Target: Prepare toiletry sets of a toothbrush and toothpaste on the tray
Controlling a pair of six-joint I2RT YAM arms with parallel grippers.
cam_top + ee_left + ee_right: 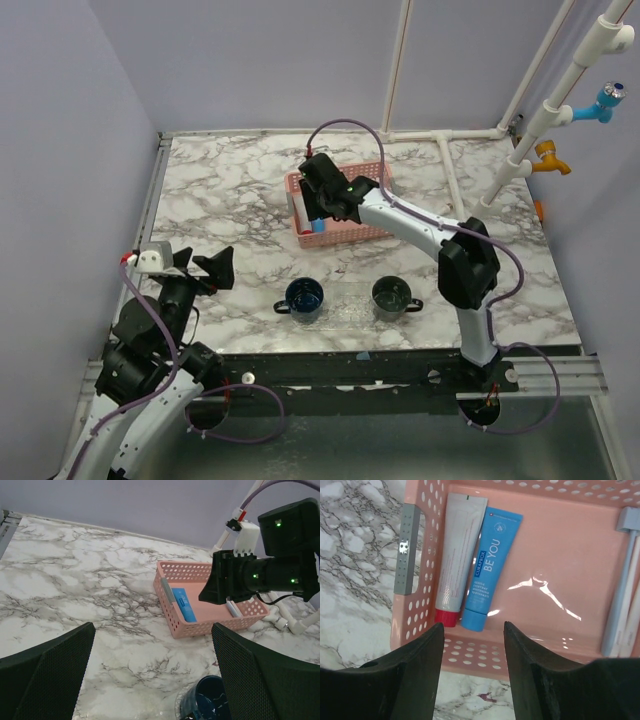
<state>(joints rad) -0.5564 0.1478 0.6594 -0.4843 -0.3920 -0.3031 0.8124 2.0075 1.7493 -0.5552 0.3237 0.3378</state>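
The pink lattice basket holds a blue toothpaste tube, a grey tube with a red cap, and a light-blue toothbrush beside a white one along its right wall. My right gripper is open and empty, hovering over the basket's near wall just short of the blue tube's cap; it also shows in the top view. The navy mug and the dark green mug stand at either end of the clear tray. My left gripper is open and empty, left of the mugs.
In the left wrist view the basket and navy mug lie ahead of my open fingers. White pipes run along the back right of the marble table. The table's front edge lies just below the mugs.
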